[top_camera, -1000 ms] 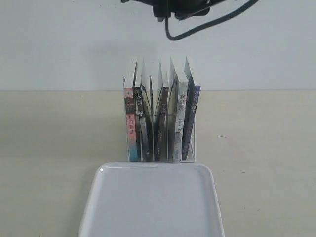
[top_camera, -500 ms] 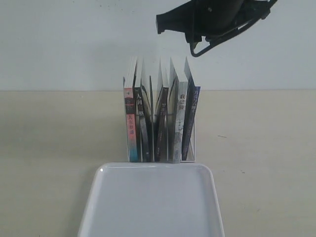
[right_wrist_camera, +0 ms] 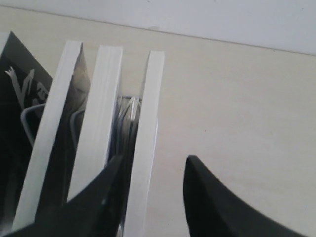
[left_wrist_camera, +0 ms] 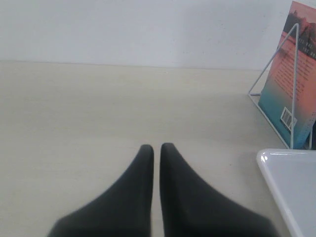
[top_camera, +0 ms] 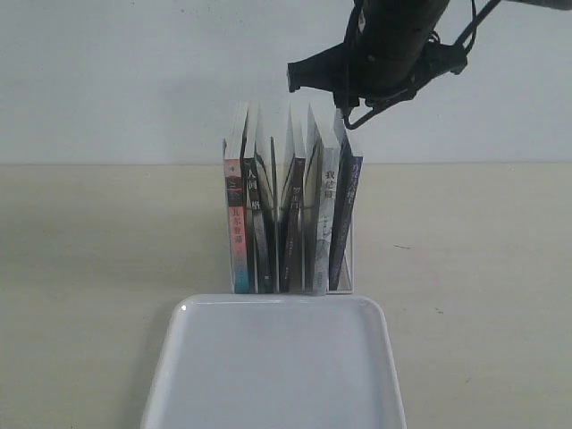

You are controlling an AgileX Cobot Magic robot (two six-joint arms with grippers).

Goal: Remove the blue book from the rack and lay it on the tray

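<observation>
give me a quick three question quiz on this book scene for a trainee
1. True or false: the right pincer is shut on the blue book.
2. In the exterior view, where does the blue book stand in the rack: A leftmost, B middle, C rightmost?
3. Fill in: the left pincer is ___ (open or shut).
Key: 1 false, the right pincer is open, astride the book's top edge; 2 C; 3 shut.
</observation>
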